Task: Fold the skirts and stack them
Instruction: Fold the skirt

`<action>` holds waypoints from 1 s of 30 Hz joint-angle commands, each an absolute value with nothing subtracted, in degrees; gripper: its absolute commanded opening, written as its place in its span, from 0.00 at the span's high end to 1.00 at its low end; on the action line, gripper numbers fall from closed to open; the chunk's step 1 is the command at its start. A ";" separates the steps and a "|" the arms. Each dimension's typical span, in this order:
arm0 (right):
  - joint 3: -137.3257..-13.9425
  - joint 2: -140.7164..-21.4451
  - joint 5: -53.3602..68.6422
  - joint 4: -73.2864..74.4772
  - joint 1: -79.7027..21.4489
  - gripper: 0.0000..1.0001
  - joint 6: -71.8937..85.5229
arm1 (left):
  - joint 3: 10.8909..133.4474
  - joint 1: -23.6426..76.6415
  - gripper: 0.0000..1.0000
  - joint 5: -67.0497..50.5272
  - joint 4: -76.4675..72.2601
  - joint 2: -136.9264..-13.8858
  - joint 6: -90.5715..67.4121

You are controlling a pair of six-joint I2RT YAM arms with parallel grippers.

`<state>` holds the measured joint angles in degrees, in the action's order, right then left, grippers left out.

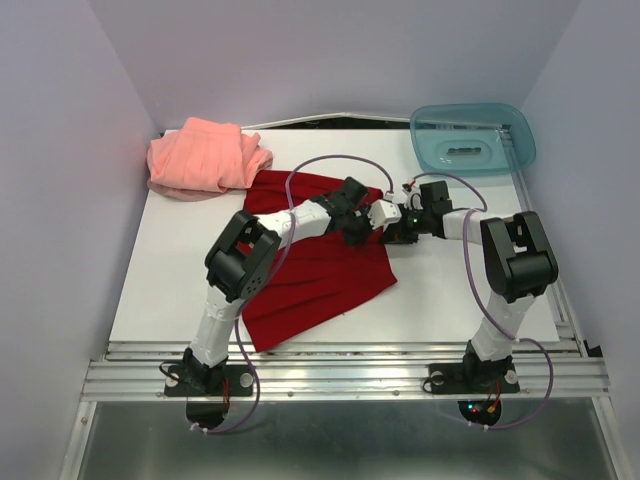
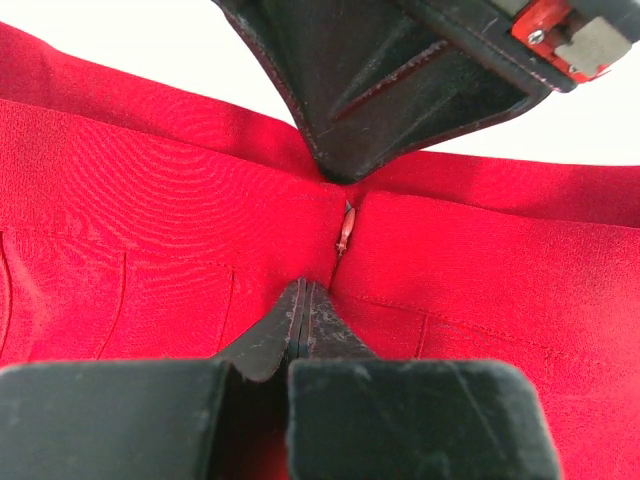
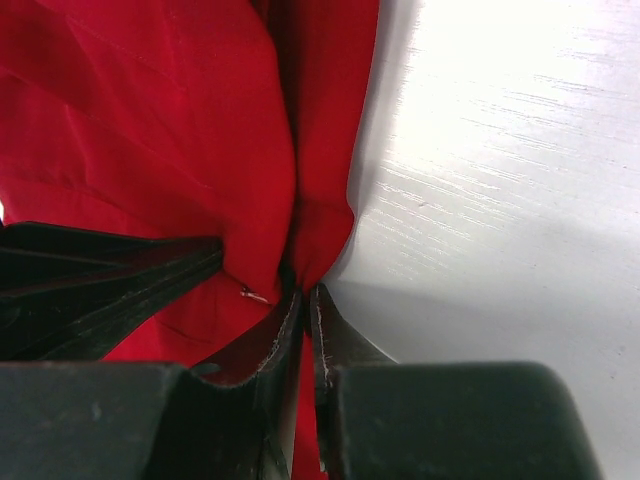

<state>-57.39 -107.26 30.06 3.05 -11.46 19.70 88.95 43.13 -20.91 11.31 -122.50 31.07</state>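
The deep red pleated skirt (image 1: 310, 275) lies spread flat in the middle of the white table. Its waist edge at the right is bunched up between the two grippers. My right gripper (image 3: 307, 292) is shut on that edge, and red cloth (image 3: 300, 150) shows between its fingers. My left gripper (image 2: 303, 288) is shut, fingers pressed together, with its tips on the skirt (image 2: 150, 230) just below a small zipper pull (image 2: 343, 232). I see no cloth between its fingers. The two grippers nearly touch, left (image 1: 362, 215) and right (image 1: 392, 226). The salmon-pink skirt (image 1: 205, 157) lies rumpled at the back left.
A translucent teal tray (image 1: 472, 137) stands at the back right corner. Bare white table (image 1: 450, 290) lies right of the red skirt. Metal rails (image 1: 350, 365) run along the near edge by the arm bases. Pale walls close in both sides.
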 commanded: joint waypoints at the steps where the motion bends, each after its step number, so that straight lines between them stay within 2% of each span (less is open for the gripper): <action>1: -57.04 -110.13 23.99 6.59 -12.22 0.87 17.66 | 89.47 43.51 1.00 -24.16 10.46 -118.04 30.94; 22: -55.90 -109.16 25.49 6.85 -12.22 0.87 17.75 | 94.04 43.59 1.00 -26.81 8.26 -120.84 27.86; 27: -57.22 -106.18 21.28 11.15 -12.22 0.83 15.04 | 95.97 43.51 1.00 -25.75 9.75 -124.97 28.39; 28: -58.35 -104.87 19.70 12.55 -12.22 0.78 14.68 | 96.50 43.51 1.00 -25.84 10.63 -126.55 28.13; 30: -60.29 -103.98 16.00 18.96 -12.22 0.77 13.97 | 97.99 43.51 1.00 -25.93 11.77 -128.05 27.51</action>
